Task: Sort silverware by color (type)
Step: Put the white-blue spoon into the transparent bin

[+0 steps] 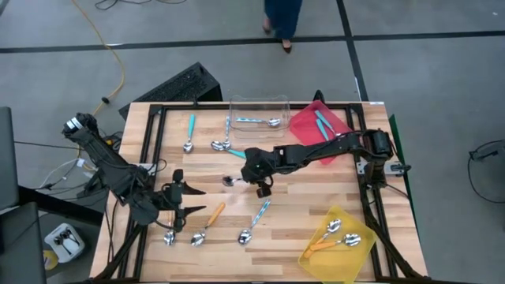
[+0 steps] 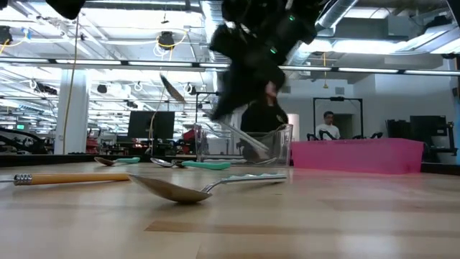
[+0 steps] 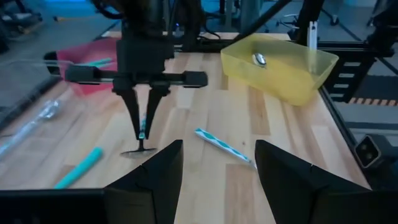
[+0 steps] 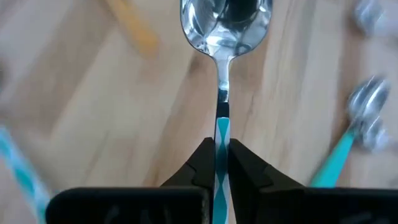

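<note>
Near the centre of the high view, the right hand (image 4: pixel 221 155) is pinching the striped light-blue handle of a spoon (image 4: pixel 225 28), its fingers narrow around it, the bowl hanging above the wooden surface (image 1: pixel 300 213). At the lower left, the left hand (image 1: pixel 189 202) is waiting, half open and holding nothing.

Roughly twelve spoons (image 1: pixel 190 131); red tray (image 1: pixel 303 123), yellow tray (image 1: pixel 357 253), clear tray (image 1: pixel 260 101), one each.
</note>
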### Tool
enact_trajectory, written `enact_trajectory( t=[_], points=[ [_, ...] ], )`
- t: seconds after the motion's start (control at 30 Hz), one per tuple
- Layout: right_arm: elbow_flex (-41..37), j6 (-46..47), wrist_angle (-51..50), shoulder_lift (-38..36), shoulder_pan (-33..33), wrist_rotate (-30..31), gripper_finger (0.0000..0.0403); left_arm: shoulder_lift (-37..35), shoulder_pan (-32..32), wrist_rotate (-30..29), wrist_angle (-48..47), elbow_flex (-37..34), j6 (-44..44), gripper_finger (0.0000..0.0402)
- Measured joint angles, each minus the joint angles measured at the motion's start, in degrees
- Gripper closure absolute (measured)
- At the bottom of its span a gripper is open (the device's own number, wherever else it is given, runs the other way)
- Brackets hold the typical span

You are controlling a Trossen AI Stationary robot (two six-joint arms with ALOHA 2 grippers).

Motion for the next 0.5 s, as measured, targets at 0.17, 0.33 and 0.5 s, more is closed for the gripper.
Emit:
enact_trajectory(
  t=[0.17, 0.33, 0.5],
  points=[
    [0.0, 1.6, 7.9, -1.3, 0.0, -3.4, 0.0355, -0.8, -0.8, -1.3, -0.2, 0.0, 1.1, 0.0216],
    [0.0, 1.6, 20.5, -2.4, 0.2, -9.3, 0.0355, -0.8, -1.9, -2.4, -0.1, 0.0, 1.1, 0.0216],
    [0.0, -0.2, 29.2, -4.0, 0.6, -11.8, 0.0355, -0.8, -3.9, -2.6, 0.0, 0.0, 1.1, 0.0216]
  ],
)
